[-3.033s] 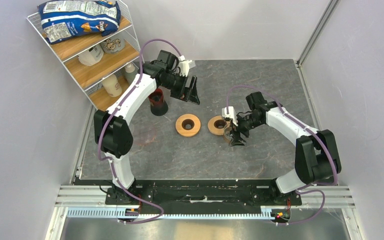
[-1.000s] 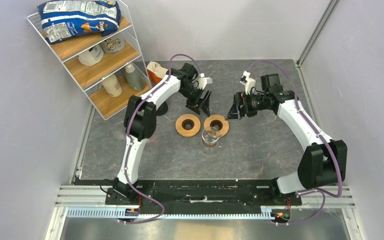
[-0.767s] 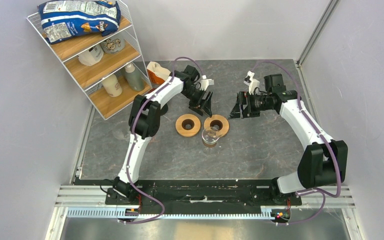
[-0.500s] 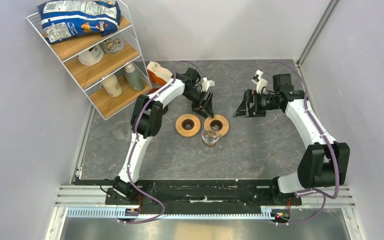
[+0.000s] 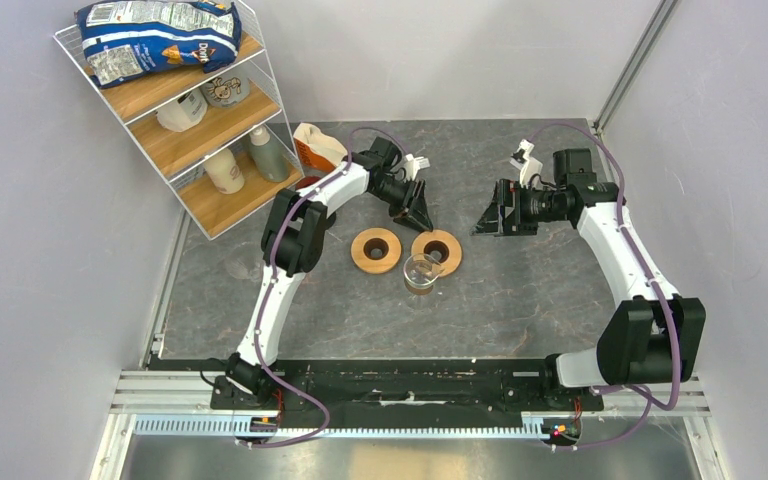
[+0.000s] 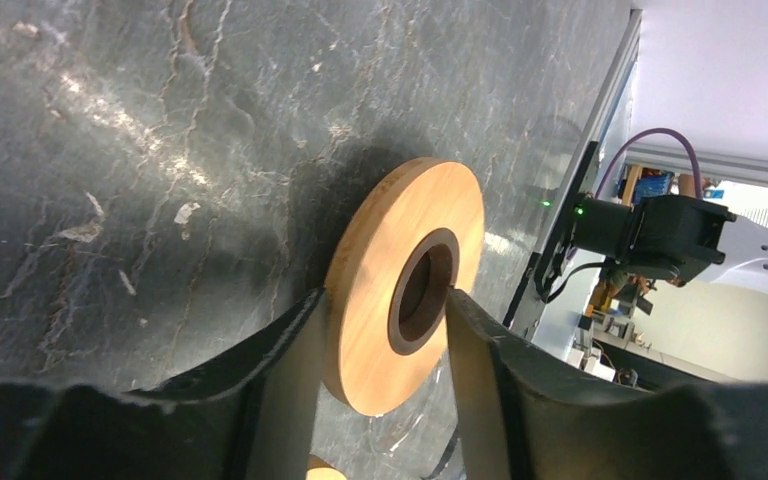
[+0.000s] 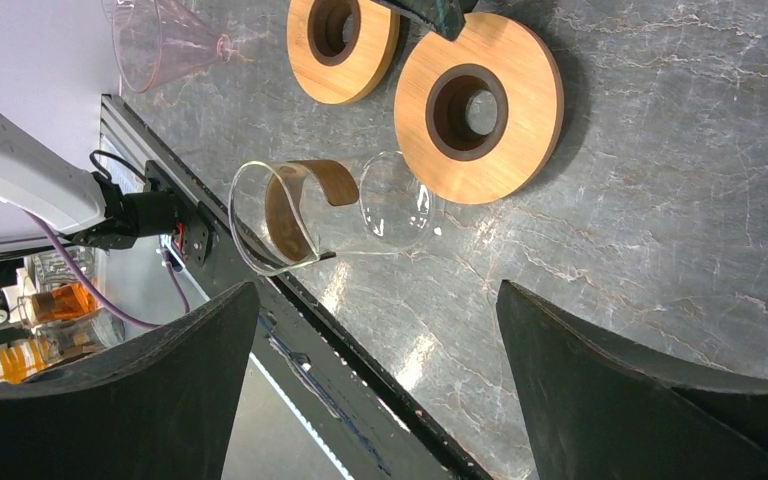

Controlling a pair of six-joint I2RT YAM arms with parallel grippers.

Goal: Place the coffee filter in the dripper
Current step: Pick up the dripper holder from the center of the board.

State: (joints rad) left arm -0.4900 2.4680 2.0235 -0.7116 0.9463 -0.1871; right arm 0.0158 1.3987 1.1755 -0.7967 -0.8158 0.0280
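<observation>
Two rings lie flat on the tabletop: a bare wooden ring and, right of it, another like it.

The left gripper is on the right-hand ring, about half-closed. One finger is outside the rim and the other at the centre hole, with no firm pinch visible. The step looks like securing that ring.

To do it well:
- bite on the wood only, square to the rim
- stay off the clear glass vessel just beside the ring's near edge
- keep the ring level

The right gripper is spread wide and empty, off to the right.

No loose coffee filter shows in any view. There is only the filter packet behind the left arm, well apart from both grippers.
</observation>
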